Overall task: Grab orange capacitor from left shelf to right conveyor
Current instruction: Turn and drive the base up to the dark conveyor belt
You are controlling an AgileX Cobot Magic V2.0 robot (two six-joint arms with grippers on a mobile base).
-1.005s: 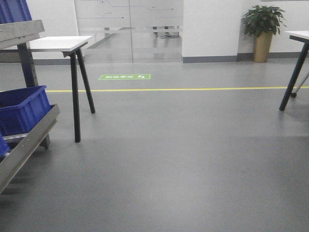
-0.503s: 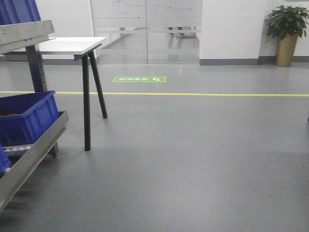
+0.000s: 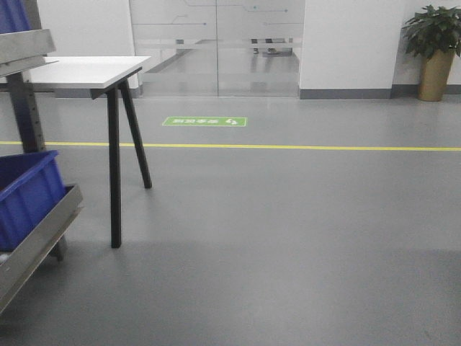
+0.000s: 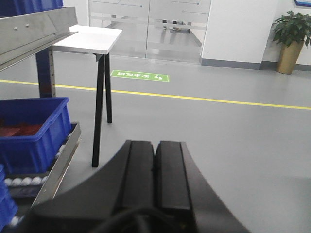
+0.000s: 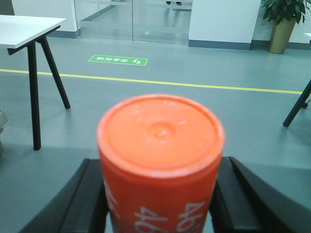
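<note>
Now, my right hand (image 5: 160, 199): clamped on the small bright-orange cylindrical capacitor (image 5: 160, 141), upright between my fingers, above the smooth grey floor (image 5: 252, 116).
My left hand (image 4: 154, 170): black fingers pressed together.
Brushed-steel left shelf (image 4: 34, 29): left of my left hand, carrying a large blue plastic bin (image 4: 34, 141).

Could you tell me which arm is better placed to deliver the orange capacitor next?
The right: the right gripper clamps the orange capacitor between its fingers, while the left gripper is shut and empty.

Bright-orange cylindrical capacitor (image 5: 160, 160), upright, pale numerals on its wall, clamped between black fingers (image 5: 83, 199) of right gripper (image 5: 159, 196). Brushed stainless-steel shelf (image 3: 39, 241) at far left, blue plastic bin (image 3: 25, 194) on its sloped lower tier.
</note>
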